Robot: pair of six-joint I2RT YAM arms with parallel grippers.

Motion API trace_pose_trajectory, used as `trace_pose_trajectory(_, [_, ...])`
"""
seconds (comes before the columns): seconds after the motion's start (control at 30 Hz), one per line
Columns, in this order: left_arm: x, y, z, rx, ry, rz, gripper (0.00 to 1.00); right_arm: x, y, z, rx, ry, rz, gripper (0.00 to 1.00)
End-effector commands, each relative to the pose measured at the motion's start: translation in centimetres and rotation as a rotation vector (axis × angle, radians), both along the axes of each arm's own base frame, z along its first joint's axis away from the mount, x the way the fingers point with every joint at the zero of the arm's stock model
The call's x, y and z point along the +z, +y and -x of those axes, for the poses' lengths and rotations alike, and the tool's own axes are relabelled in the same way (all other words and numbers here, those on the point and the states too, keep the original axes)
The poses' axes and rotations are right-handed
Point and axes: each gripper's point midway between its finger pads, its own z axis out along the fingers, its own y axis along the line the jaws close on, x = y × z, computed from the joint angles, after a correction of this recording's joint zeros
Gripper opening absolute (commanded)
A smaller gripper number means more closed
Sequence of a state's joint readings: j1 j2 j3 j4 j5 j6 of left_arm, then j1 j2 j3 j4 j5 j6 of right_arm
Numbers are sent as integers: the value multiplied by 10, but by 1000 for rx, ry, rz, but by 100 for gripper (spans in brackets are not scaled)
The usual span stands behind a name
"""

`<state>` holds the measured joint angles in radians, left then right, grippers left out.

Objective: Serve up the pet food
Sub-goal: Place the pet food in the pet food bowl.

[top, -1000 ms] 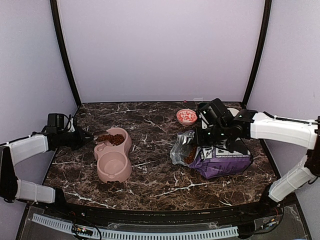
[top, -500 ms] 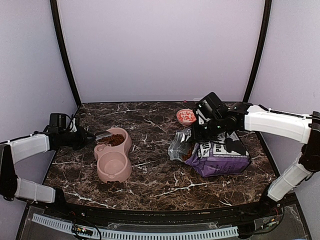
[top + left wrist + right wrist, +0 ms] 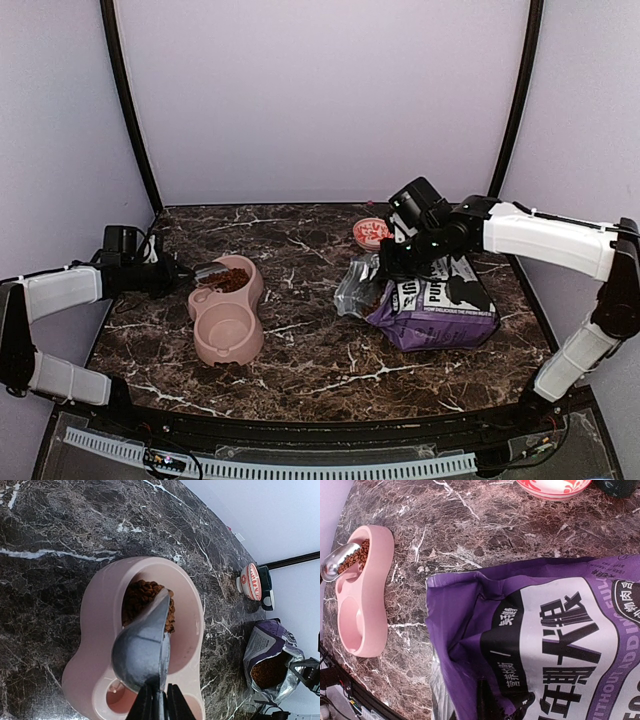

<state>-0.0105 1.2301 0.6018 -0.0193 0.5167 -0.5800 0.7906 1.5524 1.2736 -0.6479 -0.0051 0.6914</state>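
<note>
Kibble (image 3: 145,597): heaped in the far compartment of the pink double bowl (image 3: 95,610), under the scoop's tip, out ahead of the left fingers (image 3: 145,706) and not touching them.
Left gripper (image 3: 158,705): nearly closed, pinching the thin handle of the metal scoop (image 3: 142,647); scoop is tilted tip-down over the heap.
Right gripper (image 3: 400,262): fully closed on the top edge of the purple bag (image 3: 440,310), well apart from the bowl.
Bag: lies on the marble table (image 3: 320,360), mouth open toward the bowl, brown pellets visible inside.

Pet food (image 3: 141,592) partly hidden under scoop (image 3: 142,652)
</note>
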Motion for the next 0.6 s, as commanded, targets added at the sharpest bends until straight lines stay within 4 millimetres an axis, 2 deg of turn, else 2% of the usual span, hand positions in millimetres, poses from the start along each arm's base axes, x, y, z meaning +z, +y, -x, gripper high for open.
trace_pose_trajectory(0.0, [-19,7,10,12,81,-63,0,64,40,-14,53,-104,-229,0])
trace_pose_trajectory(0.57, [-20,14,13,29,120,-177,0,78,40,-17,45,-126,-292,0])
